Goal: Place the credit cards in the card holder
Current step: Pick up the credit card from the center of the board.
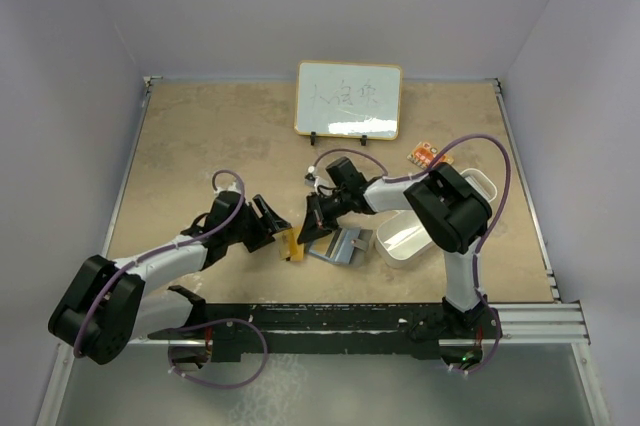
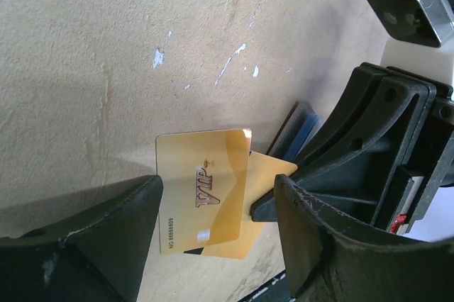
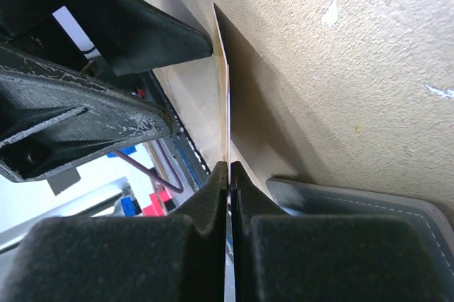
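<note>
A smooth, glossy plastic face with a bright glare is shown by the gold card (image 2: pixel 202 199) at lower centre. The table (image 2: pixel 106 47) is seen as matt, mottled beige, flecked with white scuffs. Matt black plastic, scratched pale, is seen on the fingers (image 2: pixel 85 252) of the left gripper (image 2: pixel 216 192). The pads (image 3: pixel 128 259) of the right gripper (image 3: pixel 228 174) appear finely grained and matt. A grey, leather-like skin with a stitched edge is shown by the card holder (image 3: pixel 355 217) at lower right.

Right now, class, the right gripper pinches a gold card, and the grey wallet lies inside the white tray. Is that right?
Not quite. The grey wallet lies on the table beside the white tray, not inside it, as the top view shows. The right gripper does pinch the gold card.
</note>
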Controlling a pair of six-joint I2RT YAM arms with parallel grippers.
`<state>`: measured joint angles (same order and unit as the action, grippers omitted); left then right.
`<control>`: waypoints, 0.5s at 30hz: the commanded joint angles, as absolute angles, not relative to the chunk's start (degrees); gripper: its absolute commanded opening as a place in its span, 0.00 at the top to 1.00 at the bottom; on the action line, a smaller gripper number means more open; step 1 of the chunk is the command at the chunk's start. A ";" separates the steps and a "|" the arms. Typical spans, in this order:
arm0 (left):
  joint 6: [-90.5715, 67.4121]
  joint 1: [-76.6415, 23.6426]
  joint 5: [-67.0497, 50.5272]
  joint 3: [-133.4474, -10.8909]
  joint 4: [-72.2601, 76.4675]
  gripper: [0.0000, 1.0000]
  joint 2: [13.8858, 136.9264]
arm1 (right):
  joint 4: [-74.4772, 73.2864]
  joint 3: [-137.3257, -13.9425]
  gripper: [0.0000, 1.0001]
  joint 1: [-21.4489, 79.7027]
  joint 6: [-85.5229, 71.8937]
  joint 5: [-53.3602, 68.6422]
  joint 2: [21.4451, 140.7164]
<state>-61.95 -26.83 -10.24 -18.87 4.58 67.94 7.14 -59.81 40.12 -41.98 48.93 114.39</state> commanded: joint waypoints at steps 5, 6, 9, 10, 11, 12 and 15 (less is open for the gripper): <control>-59.83 -27.52 -8.85 -15.86 -6.03 0.35 68.92 | 17.05 -56.79 1.00 40.08 -49.76 50.76 111.89; -59.83 -27.51 -8.87 -15.89 -6.14 0.35 68.79 | 17.35 -56.51 1.00 40.03 -49.97 50.72 111.61; -60.02 -27.51 -8.95 -15.41 -6.15 0.35 68.18 | 17.53 -56.04 1.00 40.06 -50.14 50.63 111.25; -60.04 -27.51 -8.96 -15.24 -6.16 0.35 68.00 | 17.57 -55.85 1.00 40.03 -50.18 50.63 111.20; -60.10 -27.51 -9.03 -15.02 -6.15 0.35 67.75 | 17.72 -55.57 1.00 39.97 -50.22 50.56 111.12; -60.11 -27.51 -9.12 -14.73 -6.20 0.35 67.50 | 17.86 -55.29 1.00 39.99 -50.29 50.47 111.00; -60.24 -27.55 -9.10 -13.98 -6.56 0.35 66.46 | 18.22 -54.39 1.00 39.78 -50.33 50.45 110.29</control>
